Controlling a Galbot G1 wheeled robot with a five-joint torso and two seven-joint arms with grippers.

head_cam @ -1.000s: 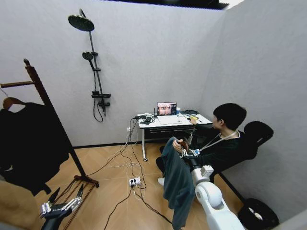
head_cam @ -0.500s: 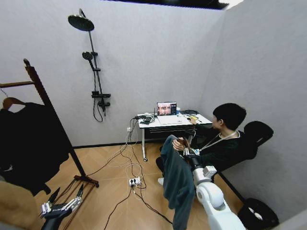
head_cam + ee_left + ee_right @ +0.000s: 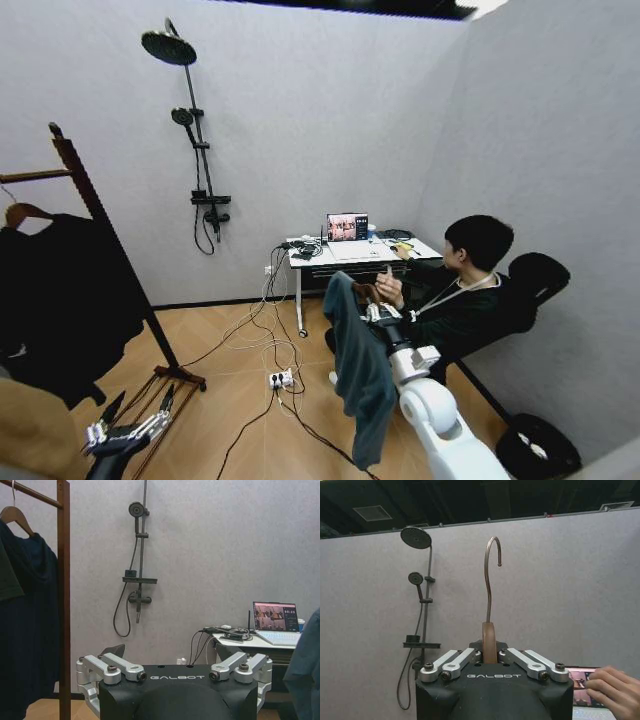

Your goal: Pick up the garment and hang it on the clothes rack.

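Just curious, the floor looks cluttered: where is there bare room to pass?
Bare wood floor lies between the clothes rack base and the cables. It is crowded around the power strip, the desk and the hanging garment.

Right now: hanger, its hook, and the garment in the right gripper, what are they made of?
Hanger: looks like wood, brown with a smooth sheen, clamped in the right gripper. Hook: metal, thin bent wire with a dull bronze shine. Garment: soft teal fabric, matte, draping in loose folds; weave unclear.
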